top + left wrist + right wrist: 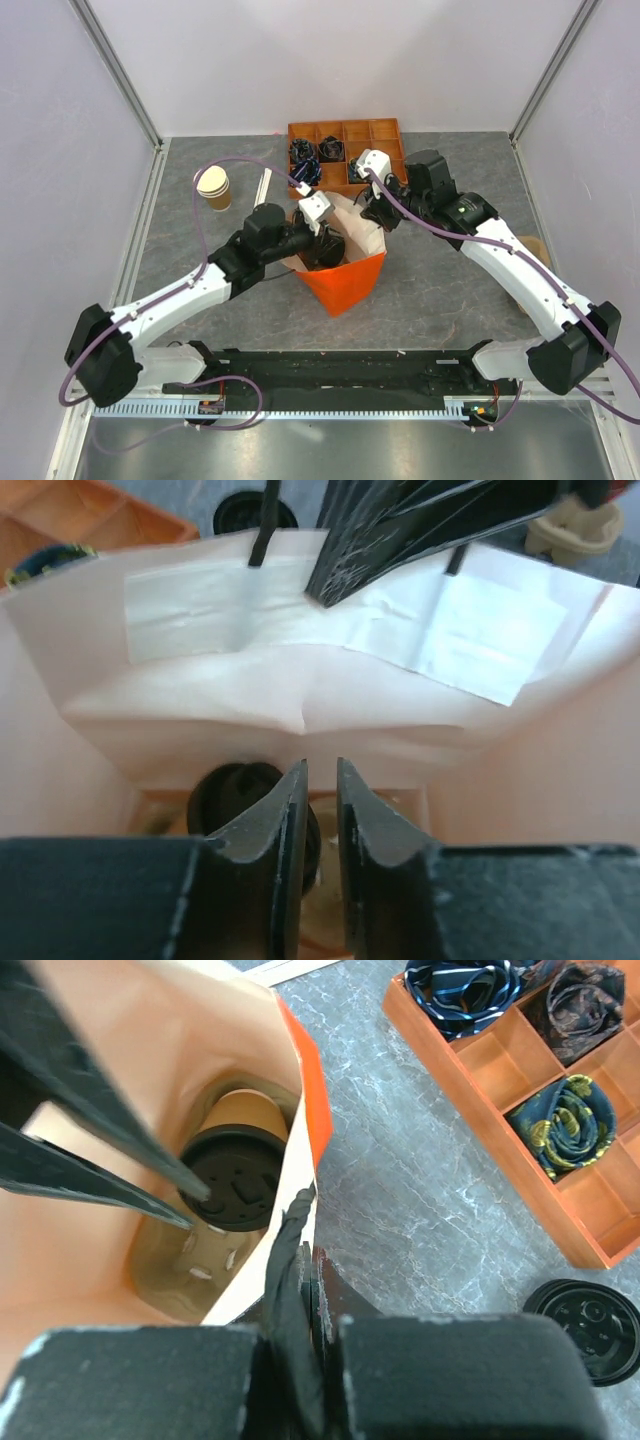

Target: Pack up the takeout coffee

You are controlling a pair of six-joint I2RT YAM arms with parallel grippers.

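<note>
The takeout coffee [235, 1175], a tan paper cup with a black lid, stands at the bottom of the orange paper bag [350, 275]; its lid also shows in the left wrist view [235, 790]. My left gripper [325, 245] reaches down inside the bag just above the lid. In its wrist view the left gripper [320, 770] has jaws almost closed, with a thin gap and nothing between them. My right gripper [378, 218] is at the bag's far right rim. In its wrist view the right gripper [318, 1260] is shut on the bag's black twisted handle [290, 1260].
An orange compartment tray [345, 127] with rolled ties stands behind the bag. A stack of lidless tan cups [213, 187] stands at the back left. A loose black lid [585, 1330] lies on the grey table right of the bag.
</note>
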